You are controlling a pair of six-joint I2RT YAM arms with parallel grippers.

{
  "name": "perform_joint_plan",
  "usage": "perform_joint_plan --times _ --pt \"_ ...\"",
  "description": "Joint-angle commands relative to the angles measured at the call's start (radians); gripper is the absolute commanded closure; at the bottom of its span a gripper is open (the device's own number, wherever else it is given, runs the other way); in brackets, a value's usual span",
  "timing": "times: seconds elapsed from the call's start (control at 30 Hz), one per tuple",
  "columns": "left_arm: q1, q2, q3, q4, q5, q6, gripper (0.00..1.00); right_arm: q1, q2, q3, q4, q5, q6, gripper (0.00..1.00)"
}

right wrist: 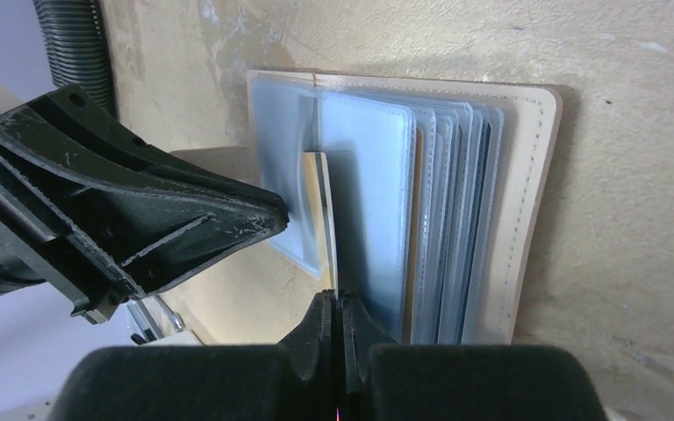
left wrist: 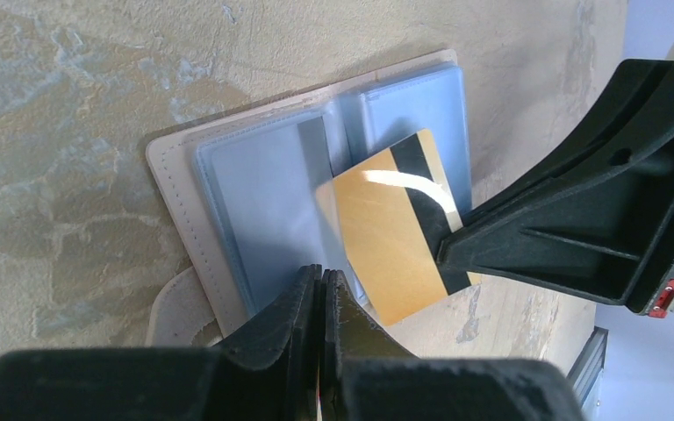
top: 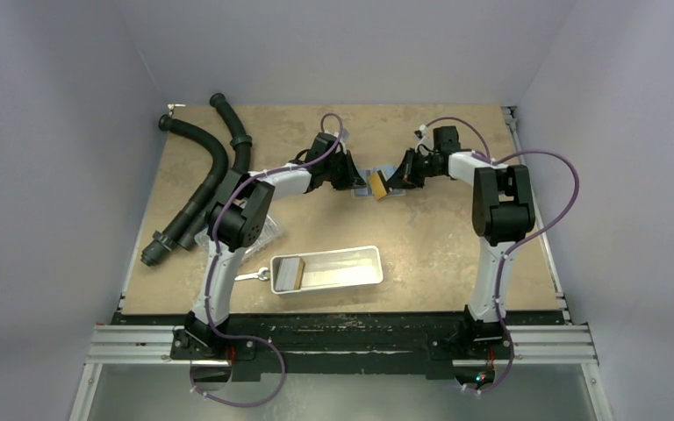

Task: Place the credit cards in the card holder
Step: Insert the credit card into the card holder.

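The credit card (left wrist: pixel 386 250), seemingly light, stiff and slick, tilts over the open card holder (left wrist: pixel 246 202)'s fold, pinched by the closed right gripper (right wrist: pixel 334 303) at its striped edge, a sensible hold; the left gripper (left wrist: pixel 320 282) sits closed at the holder's edge, its grip unclear.

1. Top view: bright, even light from above; table (top: pixel 439 228) evenly lit, walls (top: pixel 53 132) pale w/ bluish cast, pic slightly soft.
2. Left wrist view: white glare streak across gold card (left wrist: pixel 386 254); soft shadow along card holder (left wrist: pixel 246 193) top edge; near fingers (left wrist: pixel 294 320) dark, blurred.
3. Right wrist view: card holder's plastic shows hazy sheen; fingers (right wrist: pixel 320 329) out of focus; bg lower left washed out.
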Motion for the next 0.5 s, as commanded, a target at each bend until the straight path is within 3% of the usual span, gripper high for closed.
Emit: perform_joint_plan --times 0.0,0.47 --pt "0.004 0.016 -0.004 -0.077 -0.063 0.035 1.0 0.014 0.033 0.037 0.018 0.045 -0.028 1.0" --pt "0.004 0.01 -0.01 -0.091 -0.067 0.037 1.0 0.021 0.035 0.069 0.108 0.042 0.017 1.0"
